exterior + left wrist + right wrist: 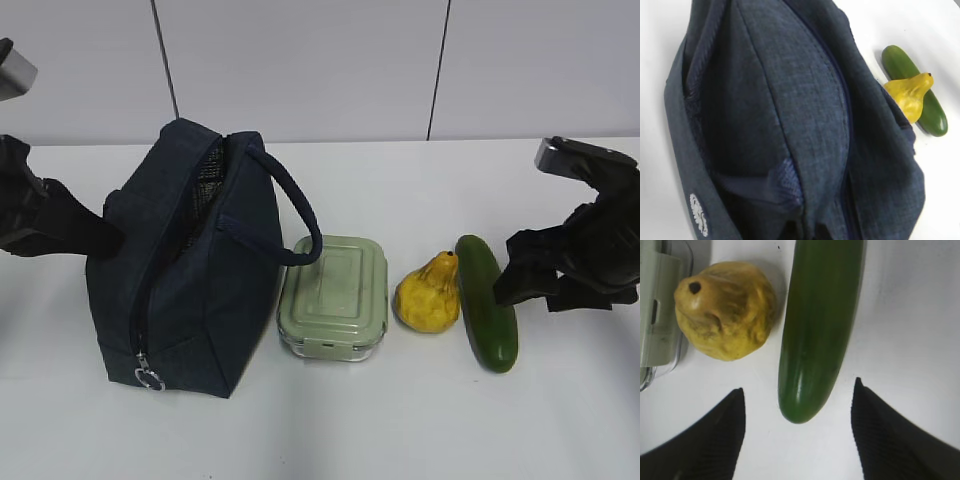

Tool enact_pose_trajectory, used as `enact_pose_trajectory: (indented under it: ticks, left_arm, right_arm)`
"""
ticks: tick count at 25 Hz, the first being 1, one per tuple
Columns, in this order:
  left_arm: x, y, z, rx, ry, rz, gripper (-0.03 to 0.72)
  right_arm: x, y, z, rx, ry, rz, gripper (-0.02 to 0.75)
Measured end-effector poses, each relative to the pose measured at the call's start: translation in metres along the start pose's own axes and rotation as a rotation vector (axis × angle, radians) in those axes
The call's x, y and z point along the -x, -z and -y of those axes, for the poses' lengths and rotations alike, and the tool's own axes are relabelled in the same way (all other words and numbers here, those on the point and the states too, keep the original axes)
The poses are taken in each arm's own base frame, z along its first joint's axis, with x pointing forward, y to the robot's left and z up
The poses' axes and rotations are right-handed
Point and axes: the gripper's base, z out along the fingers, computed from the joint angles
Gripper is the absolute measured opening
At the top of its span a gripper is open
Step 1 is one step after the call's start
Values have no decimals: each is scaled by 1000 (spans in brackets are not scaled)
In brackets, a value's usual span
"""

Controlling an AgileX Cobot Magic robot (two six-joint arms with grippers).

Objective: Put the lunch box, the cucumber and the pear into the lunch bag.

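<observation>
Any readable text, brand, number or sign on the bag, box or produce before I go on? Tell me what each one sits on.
No readable text in any view.
Lunch bag: a small white mark low on its side in the left wrist view, too blurred to read.
Lunch box: lid is plain, nothing printed that I can see.
Pear and cucumber: no stickers or labels.

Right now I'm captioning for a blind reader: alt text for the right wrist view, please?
An open gripper hovers over the near end of a cucumber on a white table. A pear lies left of it, beside the lunch box at the edge.
</observation>
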Motion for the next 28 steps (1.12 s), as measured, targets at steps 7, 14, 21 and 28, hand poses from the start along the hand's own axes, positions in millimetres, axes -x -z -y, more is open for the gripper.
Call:
enact_pose_trajectory:
  ticks: [7,14,21,28]
  left_arm:
    - [0,0,0,0,0,0,3]
    - [0,0,0,0,0,0,3]
    - [0,0,0,0,0,0,3]
    - [0,0,0,0,-1,0,3]
  right_arm:
    - [1,-19,5,3,-4,-42,579]
    - [-1,-33,7,16,-21,-78,582]
    - [1,-36,2,18,-13,-60,582]
    - [-2,-48,6,16,-26,-97,583]
